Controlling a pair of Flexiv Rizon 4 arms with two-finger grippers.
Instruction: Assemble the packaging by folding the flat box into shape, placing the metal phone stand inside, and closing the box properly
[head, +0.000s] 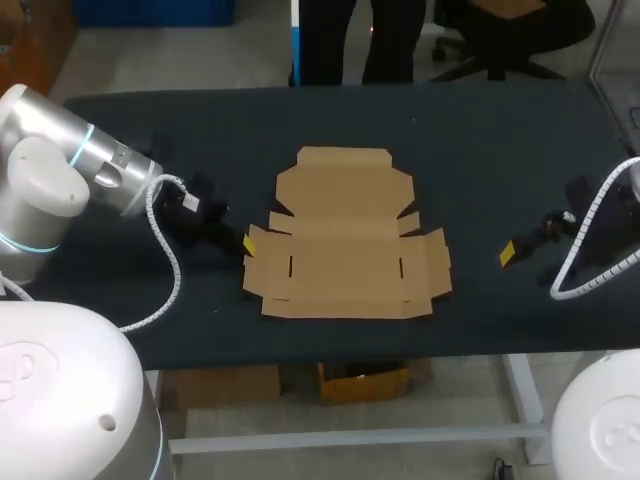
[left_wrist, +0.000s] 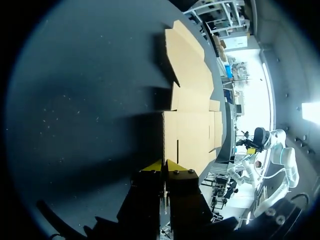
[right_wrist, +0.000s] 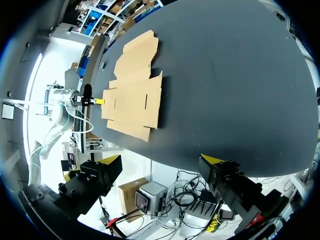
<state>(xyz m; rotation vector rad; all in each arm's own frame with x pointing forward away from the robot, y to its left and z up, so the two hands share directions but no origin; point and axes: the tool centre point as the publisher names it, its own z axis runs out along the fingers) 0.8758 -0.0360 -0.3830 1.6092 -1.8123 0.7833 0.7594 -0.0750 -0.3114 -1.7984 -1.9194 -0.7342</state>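
Ideally, the left gripper (head: 250, 243) (jaws pressed together) should lever up a flap of the flat brown cardboard box (head: 345, 240) mid-frame; right gripper (head: 508, 252) hangs spread.

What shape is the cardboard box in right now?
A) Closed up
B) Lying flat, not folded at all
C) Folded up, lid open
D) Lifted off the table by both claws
B: the cardboard box lies spread out flat on the dark table, with all its panels and flaps level and none standing up.
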